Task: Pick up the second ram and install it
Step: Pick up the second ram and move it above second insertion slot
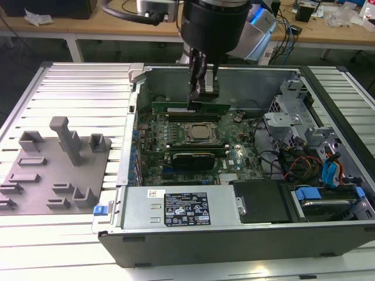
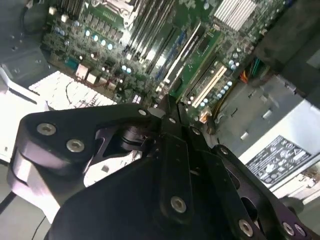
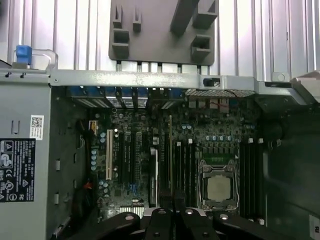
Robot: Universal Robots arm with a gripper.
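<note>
My gripper [image 1: 196,103] was clamped on the ram [image 1: 173,108], which was still in the air above the board; it wasn't seated yet.

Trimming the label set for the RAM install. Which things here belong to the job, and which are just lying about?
In the job:
- gripper, closed on the second ram
- memory slots beside the processor socket

Lying about:
- grey fixture tray, outside the case
- black-shrouded card
- power supply
- drive cables
</note>
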